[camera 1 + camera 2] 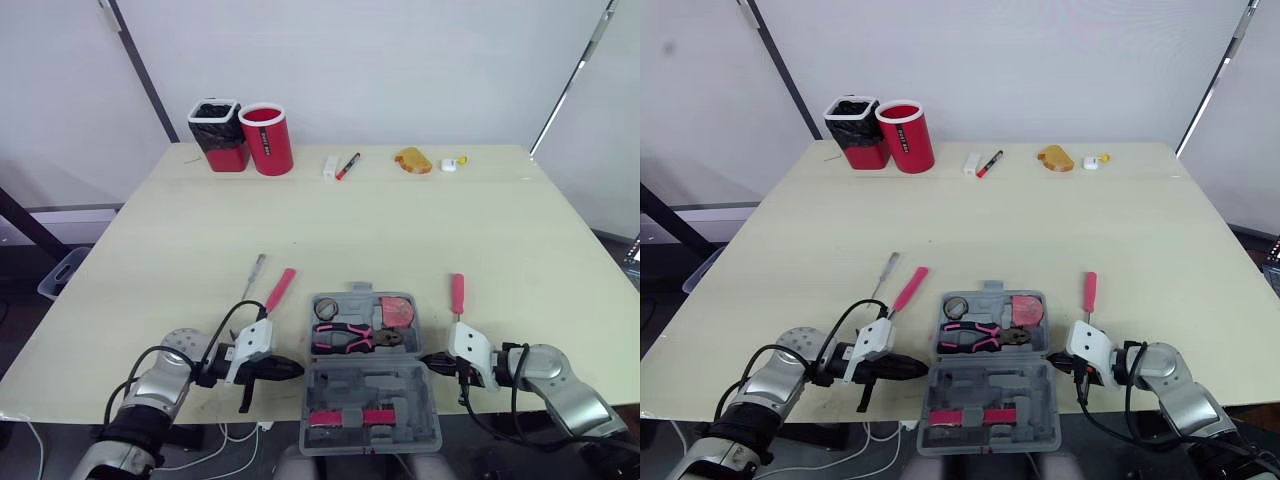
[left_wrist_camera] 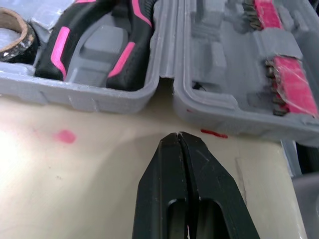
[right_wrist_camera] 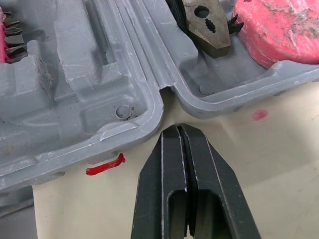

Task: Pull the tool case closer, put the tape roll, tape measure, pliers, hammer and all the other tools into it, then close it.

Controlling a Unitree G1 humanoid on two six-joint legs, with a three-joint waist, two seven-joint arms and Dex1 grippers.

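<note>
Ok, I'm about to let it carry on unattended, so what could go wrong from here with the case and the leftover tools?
1. The tool case seems to hang its near half over the edge of the table; a nudge from the shut left gripper or right gripper might tip it off.
2. The pink screwdriver and red screwdriver lie outside; closing now would leave them out.

Left pincer (image 1: 297, 369) and right pincer (image 1: 425, 358), both closed
</note>
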